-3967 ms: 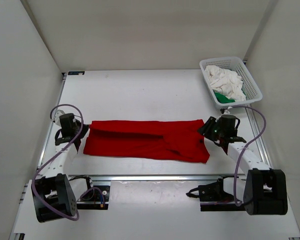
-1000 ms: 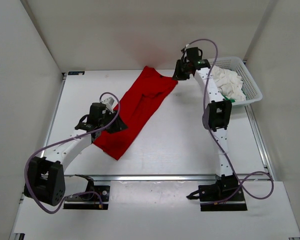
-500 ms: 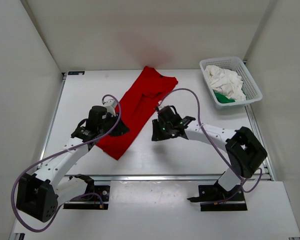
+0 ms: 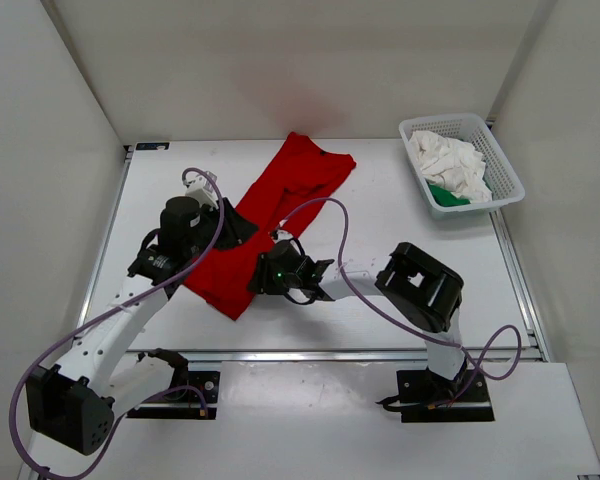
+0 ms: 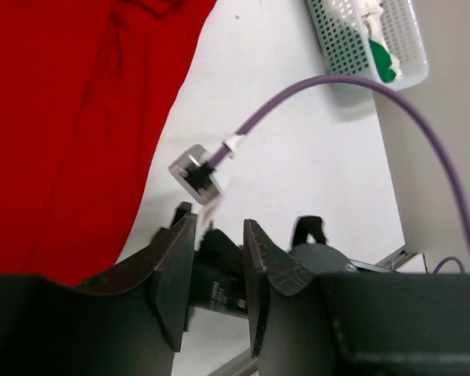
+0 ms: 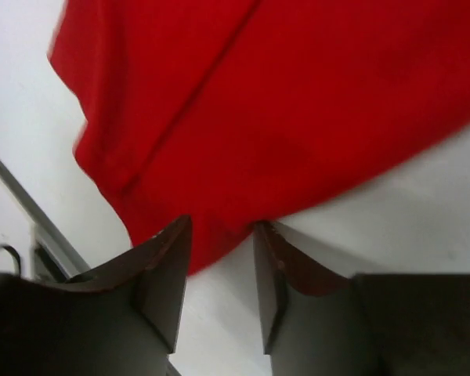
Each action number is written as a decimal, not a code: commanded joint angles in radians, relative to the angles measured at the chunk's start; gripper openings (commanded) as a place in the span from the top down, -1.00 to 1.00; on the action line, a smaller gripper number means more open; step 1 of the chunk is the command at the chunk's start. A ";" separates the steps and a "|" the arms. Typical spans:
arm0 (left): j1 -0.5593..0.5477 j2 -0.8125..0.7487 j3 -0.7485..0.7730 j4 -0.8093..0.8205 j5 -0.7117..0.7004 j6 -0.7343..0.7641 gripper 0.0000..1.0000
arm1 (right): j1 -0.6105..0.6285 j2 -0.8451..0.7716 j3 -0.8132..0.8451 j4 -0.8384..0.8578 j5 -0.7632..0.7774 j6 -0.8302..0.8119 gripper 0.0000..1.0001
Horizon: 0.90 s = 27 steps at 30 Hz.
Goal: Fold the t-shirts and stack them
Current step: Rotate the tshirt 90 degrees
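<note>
Right pincer (image 6: 221,227) is swinging in to the near-right edge of the red t-shirt (image 4: 280,205), lying diagonally from far-centre worktop (image 4: 380,210) toward near-left, left pincer (image 5: 218,227) hovering over its left edge, both parted and empty.

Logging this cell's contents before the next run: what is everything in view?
bright red cloth t-shirt: one, red, lying diagonally, far centre to near left
white cloth t-shirt: one, white, crumpled in the basket
green cloth t-shirt: one, green, under the white one
white plastic mesh basket: one, white, far right corner
white table: one, white, under everything
left gripper: one, black, open, over red t-shirt's left edge
right gripper: one, black, open at its near right edge
</note>
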 commanded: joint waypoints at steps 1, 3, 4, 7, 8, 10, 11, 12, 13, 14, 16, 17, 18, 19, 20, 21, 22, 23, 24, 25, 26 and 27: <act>0.025 -0.023 0.004 0.017 0.012 0.000 0.16 | -0.032 0.077 0.013 0.079 0.005 0.093 0.30; 0.065 -0.021 -0.016 0.037 0.032 -0.006 0.17 | -0.047 0.075 -0.008 0.104 -0.018 0.084 0.60; 0.082 -0.018 -0.032 0.040 0.038 -0.005 0.16 | -0.055 0.067 -0.014 0.092 -0.024 0.088 0.69; 0.099 -0.001 -0.039 0.001 0.018 0.035 0.18 | -0.096 -0.029 -0.112 0.113 -0.045 0.067 1.00; 0.097 0.005 -0.052 -0.005 0.006 0.039 0.17 | -0.122 -0.098 -0.172 0.113 -0.050 0.050 1.00; 0.082 0.014 -0.087 -0.017 -0.005 0.056 0.17 | -0.191 -0.215 -0.311 0.087 -0.082 -0.002 1.00; 0.071 0.026 -0.104 -0.026 -0.014 0.062 0.17 | -0.211 -0.297 -0.347 0.083 -0.100 -0.021 1.00; 0.041 0.045 -0.124 -0.023 -0.013 0.066 0.17 | -0.272 -0.386 -0.414 0.045 -0.143 -0.060 0.98; 0.002 0.054 -0.131 -0.028 -0.019 0.072 0.18 | -0.349 -0.424 -0.447 0.000 -0.201 -0.096 1.00; -0.042 0.078 -0.148 -0.040 -0.032 0.073 0.15 | -0.391 -0.482 -0.485 -0.055 -0.241 -0.126 0.99; -0.094 0.107 -0.181 -0.043 -0.031 0.072 0.11 | -0.510 -0.562 -0.547 -0.126 -0.345 -0.211 0.80; -0.119 0.124 -0.206 -0.034 -0.025 0.063 0.10 | -0.532 -0.605 -0.551 -0.172 -0.341 -0.249 0.60; -0.127 0.126 -0.234 -0.035 -0.005 0.053 0.08 | -0.535 -0.652 -0.562 -0.210 -0.334 -0.265 0.51; -0.142 0.129 -0.252 -0.026 0.006 0.052 0.04 | -0.537 -0.668 -0.573 -0.239 -0.309 -0.281 0.38; -0.153 0.129 -0.274 -0.038 -0.003 0.049 0.01 | -0.538 -0.710 -0.588 -0.274 -0.295 -0.285 0.32; -0.164 0.123 -0.295 -0.042 -0.008 0.044 -0.05 | -0.544 -0.747 -0.603 -0.299 -0.274 -0.282 0.32; -0.164 0.118 -0.318 -0.045 0.001 0.046 -0.08 | -0.546 -0.792 -0.620 -0.311 -0.262 -0.269 0.28; -0.164 0.109 -0.344 -0.037 0.018 0.044 -0.15 | -0.548 -0.815 -0.649 -0.336 -0.225 -0.253 0.25; -0.165 0.108 -0.363 -0.020 0.059 0.033 -0.18 | -0.552 -0.867 -0.683 -0.356 -0.191 -0.233 0.26; -0.188 0.115 -0.380 0.007 0.091 0.008 -0.22 | -0.549 -0.905 -0.699 -0.373 -0.182 -0.216 0.26; -0.200 0.126 -0.386 0.014 0.078 0.000 -0.24 | -0.548 -0.954 -0.732 -0.376 -0.179 -0.193 0.25; -0.244 0.135 -0.388 0.018 0.072 -0.017 -0.26 | -0.537 -0.967 -0.748 -0.370 -0.185 -0.158 0.24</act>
